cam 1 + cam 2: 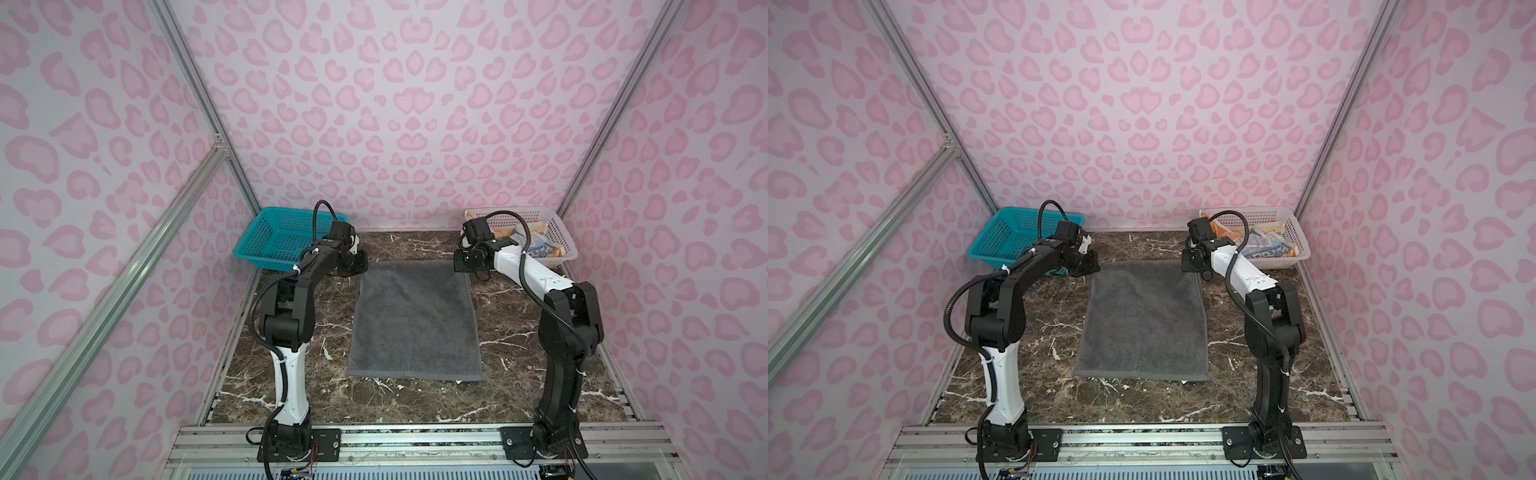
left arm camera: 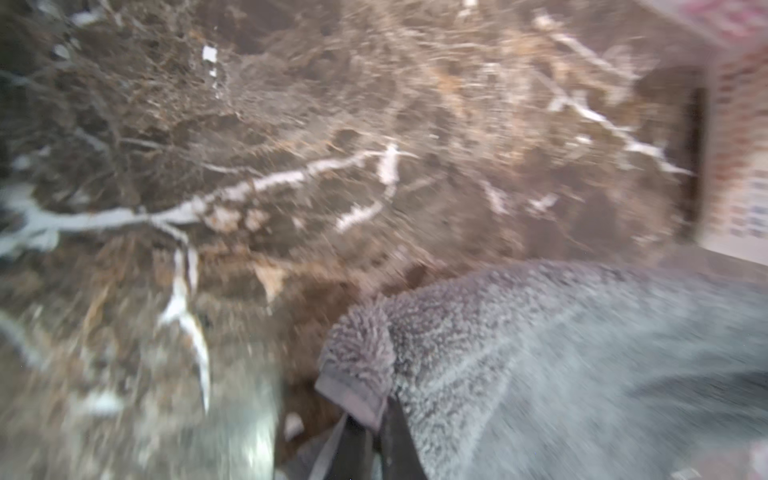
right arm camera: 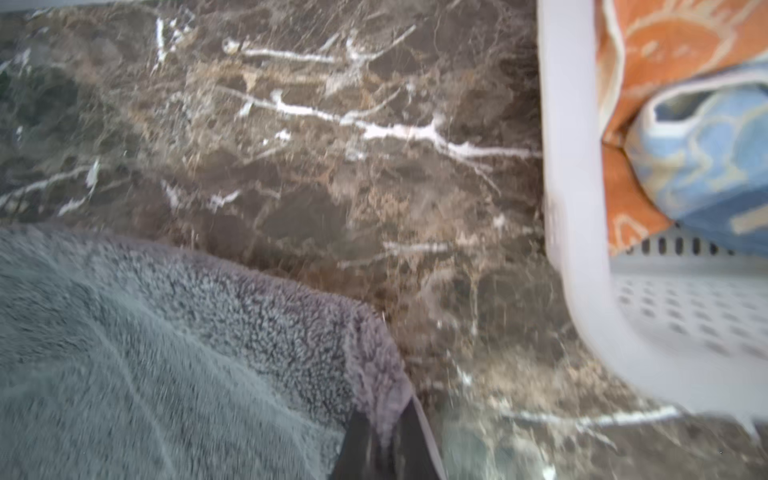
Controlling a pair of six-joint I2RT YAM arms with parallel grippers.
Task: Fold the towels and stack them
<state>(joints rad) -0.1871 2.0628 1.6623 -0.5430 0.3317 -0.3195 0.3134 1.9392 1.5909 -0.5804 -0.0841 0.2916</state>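
As both far corners are pinched at once, item one, the dark grey terry towel [image 1: 415,324], is entered as lying flat and lengthwise at the middle of the marble table [image 1: 528,374], with its near hem toward the arm bases. Left gripper [image 2: 376,419]: clenched on the far left corner, with the hem band showing between the dark fingers [image 2: 353,453]; this view is blurred. Right gripper [image 3: 388,432]: clenched on the far right corner, with only a small tuft of pile in the bite. Items two and three, the orange towel [image 3: 665,50] and the blue multicolour towel [image 3: 706,158], lie crumpled in the white basket [image 1: 557,226] at far right. The teal basket [image 1: 266,239] stands at far left. Step judged in hand: the first fold, far hem to near hem. Handling note: raise both corners together and level, keeping the far hem lightly taut so it does not sag. Carry it nearward in an arc high enough that the cloth does not drag and shift the near hem, and lay corner upon corner before letting go. Risk: the right bite looks shallow and may slip on thick pile.
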